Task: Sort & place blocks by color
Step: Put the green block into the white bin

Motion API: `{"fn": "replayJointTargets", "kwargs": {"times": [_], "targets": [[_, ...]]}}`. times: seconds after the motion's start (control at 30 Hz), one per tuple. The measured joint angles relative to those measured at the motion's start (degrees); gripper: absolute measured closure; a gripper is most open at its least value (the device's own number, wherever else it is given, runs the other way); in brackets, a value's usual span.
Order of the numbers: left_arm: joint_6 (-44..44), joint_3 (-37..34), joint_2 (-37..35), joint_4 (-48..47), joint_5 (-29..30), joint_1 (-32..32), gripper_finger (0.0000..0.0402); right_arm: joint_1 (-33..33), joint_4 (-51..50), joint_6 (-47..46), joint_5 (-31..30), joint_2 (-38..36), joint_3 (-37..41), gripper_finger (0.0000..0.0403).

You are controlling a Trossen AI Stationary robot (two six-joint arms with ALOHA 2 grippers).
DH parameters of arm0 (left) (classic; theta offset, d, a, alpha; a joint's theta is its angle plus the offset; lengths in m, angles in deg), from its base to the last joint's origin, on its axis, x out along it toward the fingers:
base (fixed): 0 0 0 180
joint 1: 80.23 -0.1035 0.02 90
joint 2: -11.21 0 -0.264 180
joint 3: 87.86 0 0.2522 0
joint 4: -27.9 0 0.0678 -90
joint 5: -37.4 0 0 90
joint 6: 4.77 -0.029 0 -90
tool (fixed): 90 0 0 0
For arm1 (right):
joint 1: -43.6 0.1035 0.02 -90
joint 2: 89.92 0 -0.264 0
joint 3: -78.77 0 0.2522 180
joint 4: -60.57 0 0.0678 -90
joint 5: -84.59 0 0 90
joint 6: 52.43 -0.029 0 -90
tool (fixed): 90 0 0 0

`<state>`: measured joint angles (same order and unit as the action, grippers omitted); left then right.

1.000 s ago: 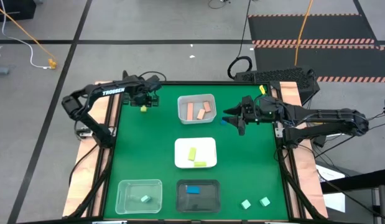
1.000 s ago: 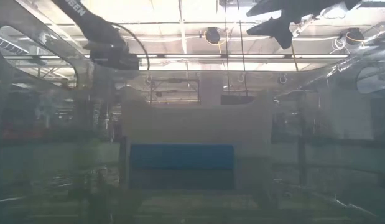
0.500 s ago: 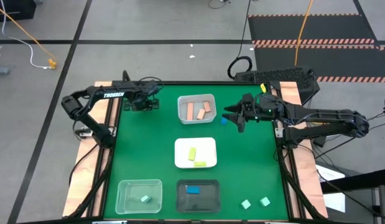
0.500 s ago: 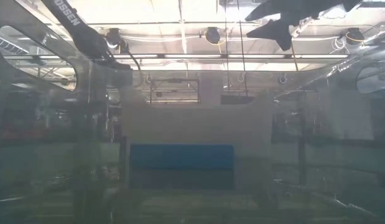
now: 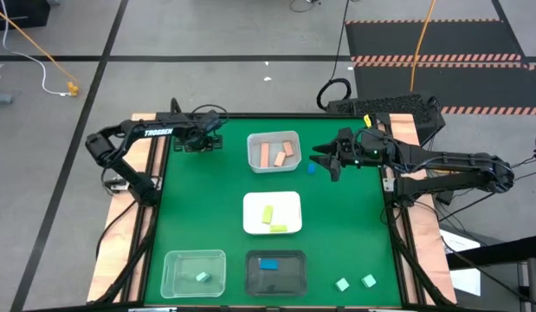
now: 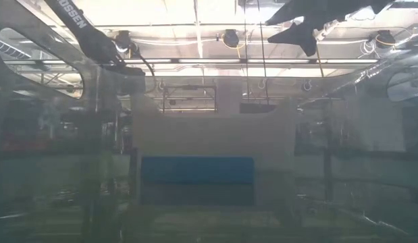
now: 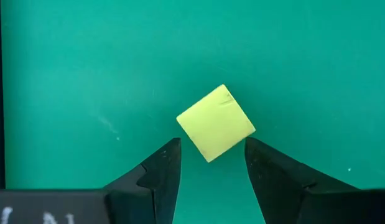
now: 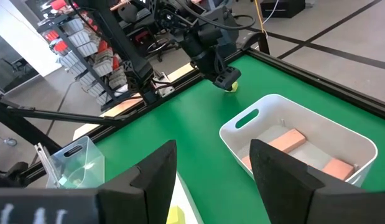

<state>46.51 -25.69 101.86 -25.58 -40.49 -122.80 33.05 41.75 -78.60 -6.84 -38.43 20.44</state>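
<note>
My left gripper (image 7: 211, 146) (image 5: 201, 145) is low over the table's far left part, open. Its fingertips stand on either side of a yellow-green cube (image 7: 215, 122) that rests flat on the green mat, turned cornerwise to them; I cannot tell whether they touch it. The high view hides this cube under the gripper. My right gripper (image 5: 330, 165) (image 8: 211, 149) hangs open above the mat, right of the white bin (image 5: 274, 152), beside a small blue block (image 5: 311, 167). Two mint blocks (image 5: 355, 282) lie near the near right corner.
The white bin holds salmon blocks (image 8: 285, 140). A white tray (image 5: 272, 213) at mid-table holds two yellow-green bars. At the near edge, a clear tray (image 5: 194, 273) holds a mint block and a black tray (image 5: 276, 270) holds a blue one. Bare mat lies on the left side.
My left gripper has come down over the yellow-green cube, which showed beside it in the high view a second ago and is now covered by it. The cube has stayed in place.
</note>
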Motion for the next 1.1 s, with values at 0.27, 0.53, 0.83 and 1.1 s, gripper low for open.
{"fn": "replayJointTargets", "kwargs": {"times": [0.27, 0.53, 0.83, 1.1], "targets": [[-10.4, 0.0, -0.5, -1.5, -6.8, 2.0, 0.0222, 0.0, 0.0, 0.1, -0.1, 0.0, 0.0, 0.0211], [-11.4, 0.7, -0.8, -1.8, -6.9, 3.2, 0.0222, 0.0, 0.0, -0.1, -0.2, 0.0, 0.0, 0.0211], [-12.8, 0.7, -1.0, -1.8, -11.1, 6.9, 0.0222, 0.0, 0.1, -0.1, -0.2, 0.0, 0.0, 0.0211], [-22.0, 0.7, -8.6, 0.7, -10.3, 13.3, 0.0222, 0.0, 0.1, -0.1, -0.1, 0.0, 0.0, 0.0211]]}}
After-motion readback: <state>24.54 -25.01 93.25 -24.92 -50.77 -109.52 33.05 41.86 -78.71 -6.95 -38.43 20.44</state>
